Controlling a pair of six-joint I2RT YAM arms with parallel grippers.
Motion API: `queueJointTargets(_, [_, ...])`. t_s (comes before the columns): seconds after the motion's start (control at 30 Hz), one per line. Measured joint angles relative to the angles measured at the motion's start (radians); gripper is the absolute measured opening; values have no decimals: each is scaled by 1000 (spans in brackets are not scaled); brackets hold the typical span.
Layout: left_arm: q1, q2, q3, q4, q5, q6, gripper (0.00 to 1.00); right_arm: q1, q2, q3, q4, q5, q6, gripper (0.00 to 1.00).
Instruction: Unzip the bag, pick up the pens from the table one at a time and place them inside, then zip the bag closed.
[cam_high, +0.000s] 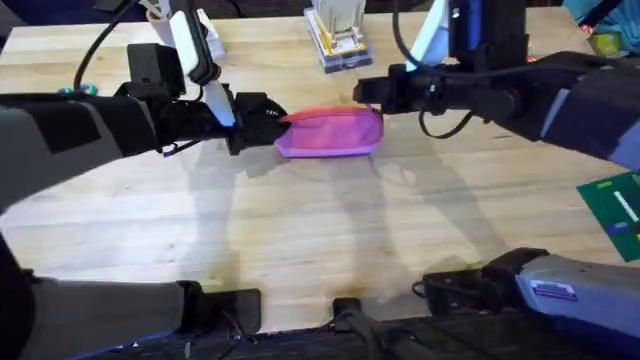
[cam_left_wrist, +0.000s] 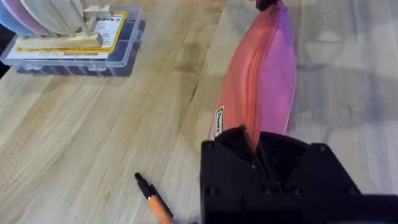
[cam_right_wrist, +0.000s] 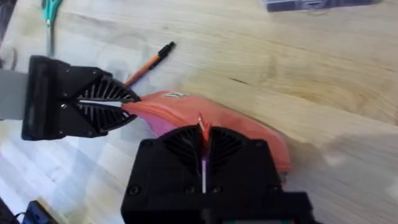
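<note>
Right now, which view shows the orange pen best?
The right wrist view: the orange pen lies on the table beyond the left pincer, black tip clear. The left wrist view cuts it off at the frame edge.

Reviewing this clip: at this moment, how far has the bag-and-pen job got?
Early stage. Nothing looks finished: the bag appears zipped along its top, and the orange pen lies on the table beside it. In hand: the left gripper is shut on one end of the bag, and the right gripper is shut at the zipper's red pull tab. Left: unzipping, loading the pen, zipping closed.
</note>
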Motion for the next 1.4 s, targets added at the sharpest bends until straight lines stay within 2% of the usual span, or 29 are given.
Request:
queueJointTargets(0.13, [1,0,0,-2,-2,0,42,56,0,0,29,35,6,30])
queueJointTargets(0.17, [3,0,0,-2,-3,0,42,104,0,0,53,69,11,30])
queueJointTargets(0.33, [4,0,0,-2,-4,0,42,199,3,0,109,120,22,30])
queueJointTargets(0.53, [7,0,0,-2,-4,0,42,273,54,-2,218,160,75,30])
queueJointTargets(0.77, [7,0,0,-2,-3,0,42,320,117,0,306,168,127,30])
queueJointTargets(0.87, [7,0,0,-2,-3,0,42,335,152,26,309,168,136,30])
queueJointTargets(1.0, [6,0,0,-2,0,0,42,364,223,116,305,168,142,30])
queueJointTargets(1.27, [6,0,0,-1,0,0,42,366,245,141,293,168,143,30])
queueJointTargets(1.3, [6,0,0,-1,0,0,42,365,245,141,292,167,140,45])
queueJointTargets(1.4, [3,0,0,-2,-1,0,42,361,240,152,290,155,128,461])
